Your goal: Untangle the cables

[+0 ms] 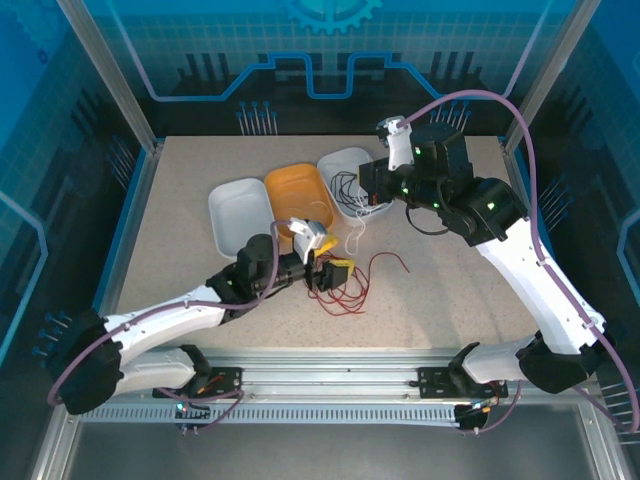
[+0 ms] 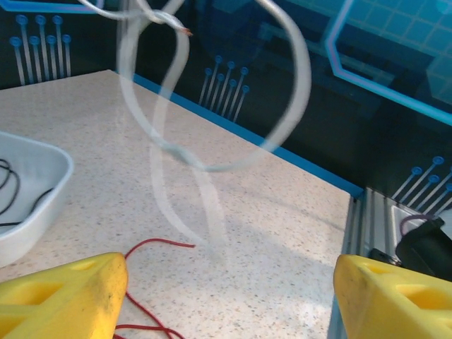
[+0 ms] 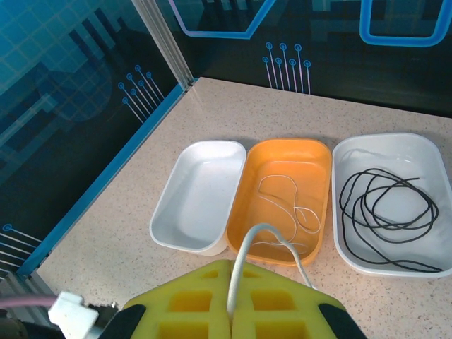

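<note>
My right gripper (image 3: pixel 231 311) is shut on the white cable (image 3: pixel 286 205), which hangs from its yellow pads in free loops. From above, this gripper (image 1: pixel 372 195) hovers over the trays and a white strand (image 1: pixel 357 235) dangles below it. The black cable (image 3: pixel 385 208) lies coiled in the right-hand white tray (image 3: pixel 381 141). On the table the red cable (image 1: pixel 390 260) lies loose below my left gripper (image 1: pixel 328 268). The left gripper (image 2: pixel 229 300) stands open well above the table, with the red cable (image 2: pixel 152 247) below it and blurred white loops (image 2: pixel 212 166) hanging ahead.
An empty white tray (image 3: pixel 201 194) sits left of the orange one; all three trays stand in a row at the back middle of the table (image 1: pixel 200 270). The table's right edge and a metal rail (image 2: pixel 357 212) are well away from the left gripper.
</note>
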Available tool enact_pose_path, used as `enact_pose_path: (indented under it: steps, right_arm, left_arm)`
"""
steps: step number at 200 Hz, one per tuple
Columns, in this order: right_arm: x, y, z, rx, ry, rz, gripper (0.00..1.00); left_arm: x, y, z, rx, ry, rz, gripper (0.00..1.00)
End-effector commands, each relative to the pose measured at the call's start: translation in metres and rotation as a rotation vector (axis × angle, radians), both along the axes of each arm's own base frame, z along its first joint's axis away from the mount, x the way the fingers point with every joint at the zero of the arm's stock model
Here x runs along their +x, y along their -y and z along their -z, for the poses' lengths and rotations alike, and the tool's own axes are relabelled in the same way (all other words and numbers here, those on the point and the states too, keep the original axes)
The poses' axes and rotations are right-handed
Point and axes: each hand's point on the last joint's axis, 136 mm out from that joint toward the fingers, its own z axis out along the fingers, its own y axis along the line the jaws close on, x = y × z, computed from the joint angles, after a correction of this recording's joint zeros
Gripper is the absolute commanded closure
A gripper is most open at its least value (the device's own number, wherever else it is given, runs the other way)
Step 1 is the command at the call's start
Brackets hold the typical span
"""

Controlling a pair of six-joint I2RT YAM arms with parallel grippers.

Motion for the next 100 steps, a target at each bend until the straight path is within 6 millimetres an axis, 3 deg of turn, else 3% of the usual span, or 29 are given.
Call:
enact_pose_path:
  steps: [1,24,44,72,100]
  right_arm:
    - [0.002,-0.005,-0.005,0.028,0.011,-0.002,1.00]
    - [0.002,-0.008,-0.006,0.042,0.007,-0.008,1.00]
    - [0.000,-0.010,-0.008,0.057,0.006,-0.017,1.00]
    - [-0.003,-0.009,-0.010,0.072,0.008,-0.022,1.00]
    - [0.000,-0.001,-0.005,0.041,0.014,0.020,1.00]
  left_arm:
    - [-0.009,0.016,-0.027,-0.061,0.071,0.060,0.18]
    - [-0.002,0.021,-0.020,-0.040,0.056,0.025,0.18]
    - [0.017,0.016,-0.012,-0.013,0.032,-0.083,0.29]
    - [0.034,0.009,-0.011,-0.038,0.017,-0.186,0.64]
    - [0.038,0.003,-0.012,-0.065,0.017,-0.227,1.00]
